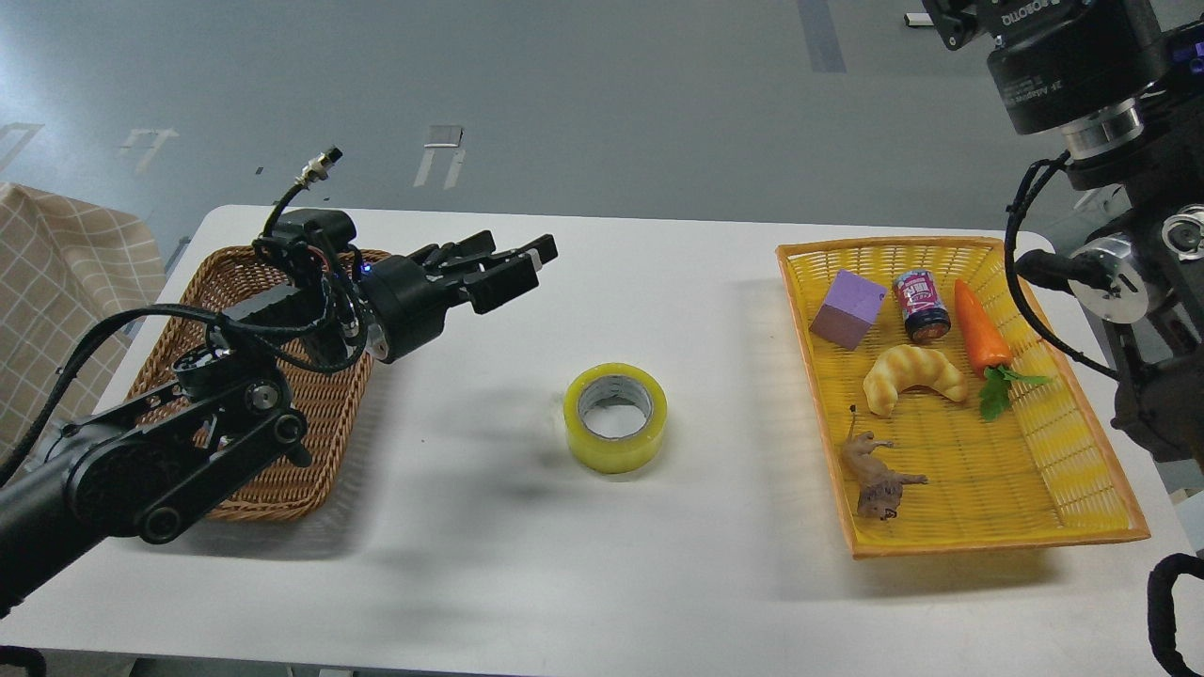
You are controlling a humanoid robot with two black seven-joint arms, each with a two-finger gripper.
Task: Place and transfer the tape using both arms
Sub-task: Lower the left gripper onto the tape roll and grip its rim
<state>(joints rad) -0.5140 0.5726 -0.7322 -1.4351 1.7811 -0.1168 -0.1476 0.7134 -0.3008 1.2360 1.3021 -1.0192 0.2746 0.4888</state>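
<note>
**Tape flat on bench, left tool hovering empty**

The tape (616, 417) lies on its side mid-bench, hole up, between the brown wicker basket (282, 470) at left and the yellow tray (988, 470) at right, well apart from both. Nothing touches it.

Handling, as a judgement: roll looks light-to-moderate in weight, stiff thanks to its core, not fragile. Outer face is glossy, so prob. slippery under a pinch across the full width. Better hold: one finger inside the core, one outside, clamping the wall; or straddle the roll if the tool spreads wide enough.

Looks: wide roll, translucent yellow w/ greenish tint, grey-white inner core, shiny rim, soft shadow on the near-left side.

Left tool (536, 259) hangs above the bench, far-left of the tape, pointing right; fingers slightly parted, holding nothing. Right arm (1129, 282) comes in at the far right edge; its tool isn't visible, so state unknown.

Tray holds a purple block (848, 309), a can (923, 305), a carrot (980, 329), a croissant (912, 378) and a toy animal (875, 475).
</note>
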